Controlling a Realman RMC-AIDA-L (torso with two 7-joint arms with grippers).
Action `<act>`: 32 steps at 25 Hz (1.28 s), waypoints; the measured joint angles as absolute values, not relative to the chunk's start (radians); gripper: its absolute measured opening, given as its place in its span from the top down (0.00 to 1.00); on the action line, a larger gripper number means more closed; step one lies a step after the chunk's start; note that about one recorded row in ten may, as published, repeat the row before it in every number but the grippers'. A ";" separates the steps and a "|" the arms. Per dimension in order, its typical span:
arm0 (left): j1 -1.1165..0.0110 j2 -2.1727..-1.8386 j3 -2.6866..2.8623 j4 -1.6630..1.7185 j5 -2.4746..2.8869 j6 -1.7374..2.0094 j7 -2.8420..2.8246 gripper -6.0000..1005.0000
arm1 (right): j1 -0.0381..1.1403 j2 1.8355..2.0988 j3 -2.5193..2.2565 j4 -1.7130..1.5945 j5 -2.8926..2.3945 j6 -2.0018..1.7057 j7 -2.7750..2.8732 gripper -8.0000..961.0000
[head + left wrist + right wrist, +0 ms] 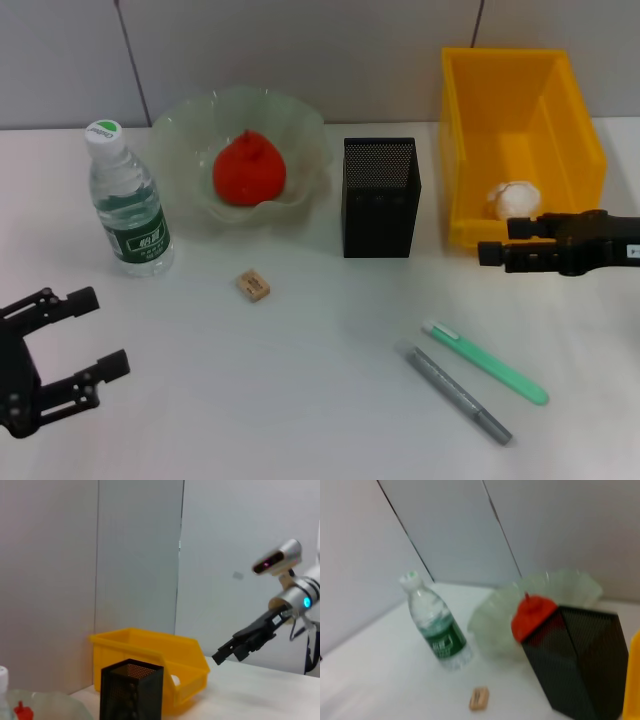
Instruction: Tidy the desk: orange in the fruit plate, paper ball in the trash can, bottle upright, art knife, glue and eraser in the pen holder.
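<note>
Desk partly tidied, three containers in view, both grippers empty.

The round red-orange orange (249,169) sits in the wavy-rimmed pale-green glass fruit plate (300,125); the crumpled white paper ball (513,198) lies in the bright yellow rectangular plastic trash can (470,110), just beyond the right gripper's fingertips; nothing shows inside the black square mesh pen holder (380,200). The one clear plastic bottle (127,203) with the green label stands upright, beyond the left gripper (72,340), whose fingers are spread apart low over the table. The right gripper (490,252) reaches level across the trash can's front wall, fingers parted. One small tan eraser (253,285) lies between the bottle and the pen holder. Two pen-like things, a green one (487,363) and a grey one (458,392), lie side by side nearer than the right fingers.
</note>
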State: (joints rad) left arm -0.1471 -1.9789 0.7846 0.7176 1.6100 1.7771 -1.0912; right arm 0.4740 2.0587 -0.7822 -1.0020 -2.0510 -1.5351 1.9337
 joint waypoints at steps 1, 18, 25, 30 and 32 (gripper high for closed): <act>-0.147 -1.986 0.790 0.717 1.616 1.779 -1.071 0.24 | 0.486 2.057 -0.782 -1.042 -2.095 -1.561 1.986 0.13; -0.170 -2.002 0.790 0.719 1.686 1.795 -1.038 0.24 | 0.815 2.046 -1.044 -1.193 -2.675 -1.838 2.464 0.13; -0.171 -2.006 0.786 0.717 1.686 1.789 -1.038 0.24 | 0.866 2.081 -1.191 -1.118 -2.761 -1.704 2.531 0.13; -0.173 -2.007 0.785 0.716 1.686 1.785 -1.038 0.24 | 0.896 2.083 -1.224 -0.999 -2.740 -1.609 2.534 0.13; -0.173 -2.008 0.783 0.716 1.686 1.780 -1.038 0.24 | 0.907 2.084 -1.235 -0.960 -2.729 -1.574 2.535 0.13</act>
